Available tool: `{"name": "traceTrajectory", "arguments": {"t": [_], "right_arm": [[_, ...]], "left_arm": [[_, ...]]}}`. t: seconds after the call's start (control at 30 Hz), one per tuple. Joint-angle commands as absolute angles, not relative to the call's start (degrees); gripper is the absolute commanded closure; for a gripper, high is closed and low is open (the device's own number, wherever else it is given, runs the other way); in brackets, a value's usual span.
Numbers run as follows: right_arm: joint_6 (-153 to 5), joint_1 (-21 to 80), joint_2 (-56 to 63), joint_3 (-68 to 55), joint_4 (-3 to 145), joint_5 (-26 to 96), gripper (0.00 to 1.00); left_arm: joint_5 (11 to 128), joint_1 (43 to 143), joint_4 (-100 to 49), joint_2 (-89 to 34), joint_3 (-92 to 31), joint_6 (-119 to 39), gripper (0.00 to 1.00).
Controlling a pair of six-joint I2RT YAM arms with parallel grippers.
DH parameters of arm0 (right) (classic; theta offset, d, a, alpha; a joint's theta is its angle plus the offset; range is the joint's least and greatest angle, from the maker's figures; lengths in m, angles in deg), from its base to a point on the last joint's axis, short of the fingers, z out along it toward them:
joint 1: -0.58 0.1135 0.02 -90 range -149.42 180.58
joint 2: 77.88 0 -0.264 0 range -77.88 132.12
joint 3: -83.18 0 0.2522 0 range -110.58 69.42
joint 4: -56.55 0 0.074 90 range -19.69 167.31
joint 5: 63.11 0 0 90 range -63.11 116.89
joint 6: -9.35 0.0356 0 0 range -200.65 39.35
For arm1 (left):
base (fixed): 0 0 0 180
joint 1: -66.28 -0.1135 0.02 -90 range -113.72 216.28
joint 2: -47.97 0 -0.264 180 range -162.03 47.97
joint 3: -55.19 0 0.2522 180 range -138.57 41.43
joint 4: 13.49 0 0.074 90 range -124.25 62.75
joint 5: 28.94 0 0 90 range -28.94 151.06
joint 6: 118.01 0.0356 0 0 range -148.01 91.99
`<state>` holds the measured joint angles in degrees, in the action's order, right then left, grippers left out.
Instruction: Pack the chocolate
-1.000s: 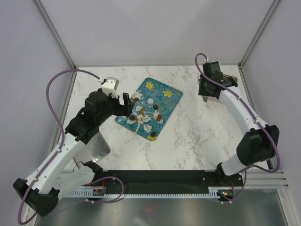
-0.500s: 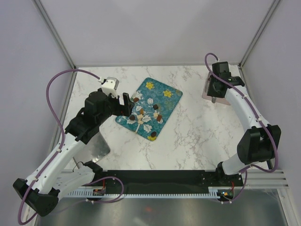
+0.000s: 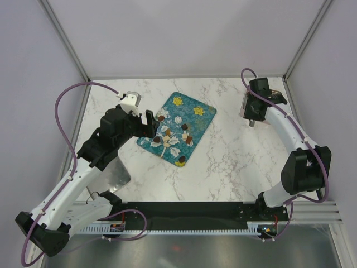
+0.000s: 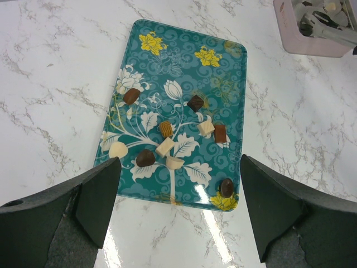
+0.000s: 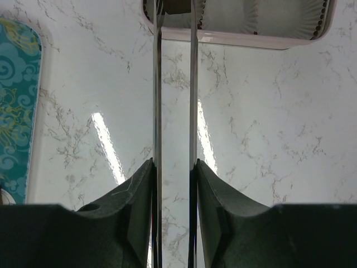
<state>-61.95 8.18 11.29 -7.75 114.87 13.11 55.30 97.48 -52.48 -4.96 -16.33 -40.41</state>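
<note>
Placing step: right gripper (image 5: pixel 174 17) has its thin blade tips over the pale pink rectangular box (image 5: pixel 240 37), grip unclear; left gripper (image 4: pixel 178 167) is hovering wide-spread, chocolates (image 4: pixel 146 158) lying on the teal floral tray (image 4: pixel 234 84) just ahead.

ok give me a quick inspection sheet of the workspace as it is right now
surface: white marble table, glossy
job's things: chocolate, about ten brown and cream pieces loose on the teal tray; pink box at far right
clutter: metal sheet by the left arm
grippers: left gripper open wide, empty, by the tray; right gripper narrow, tips at the pink box, grip unclear
cables: purple cable looped on each arm, off the tray
surroundings: pale walls, metal frame posts
</note>
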Motion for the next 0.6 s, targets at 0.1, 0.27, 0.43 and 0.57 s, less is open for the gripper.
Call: {"name": "traceTrajectory", "arguments": {"t": [0.1,0.27,0.43,0.57], "right_arm": [[-61.84,7.88,12.12,-7.84,111.89,13.26,0.59],[-62.37,7.88,12.91,-7.75,111.19,13.09,0.56],[-62.81,7.88,13.35,-7.57,110.66,12.65,0.53],[-62.99,7.79,12.92,-8.10,110.83,12.21,0.52]], "left_arm": [[55.35,97.04,-51.51,-4.59,-17.19,-39.70,0.05],[55.35,97.04,-51.42,-4.50,-17.19,-39.70,0.05],[55.35,97.04,-51.42,-4.67,-17.19,-39.70,0.05],[55.35,97.04,-51.42,-4.59,-17.28,-39.70,0.05]]}}
